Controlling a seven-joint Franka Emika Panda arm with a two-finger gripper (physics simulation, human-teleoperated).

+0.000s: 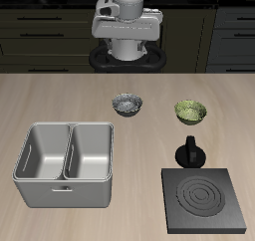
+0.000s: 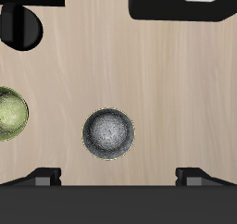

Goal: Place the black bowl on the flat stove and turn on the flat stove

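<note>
Grey two-compartment metal tray (image 1: 65,163) first, sitting on the pale wooden tabletop (image 1: 149,94) toward the front edge, both compartments bare. Next across, the black bowl (image 1: 127,105): small and round, dark on rim and outside, shiny grey-white speckled inside, upright, farther back than the tray and well apart from it. Same bowl seen from the wrist (image 2: 108,133), resting alone on the wood grain, touching nothing. Then the green patterned bowl (image 1: 191,112), about the same size, near the black bowl but clear of it, a little nearer the stove. Last, the flat stove (image 1: 203,202): flat black square plate with dark concentric burner rings, nothing on it, well forward of the black bowl; upright black knob (image 1: 190,152) at its back edge, between plate and green bowl. End effector (image 1: 127,56) raised behind and above the black bowl, fingers (image 2: 43,178) spread wide, released, gripping and touching nothing.
</note>
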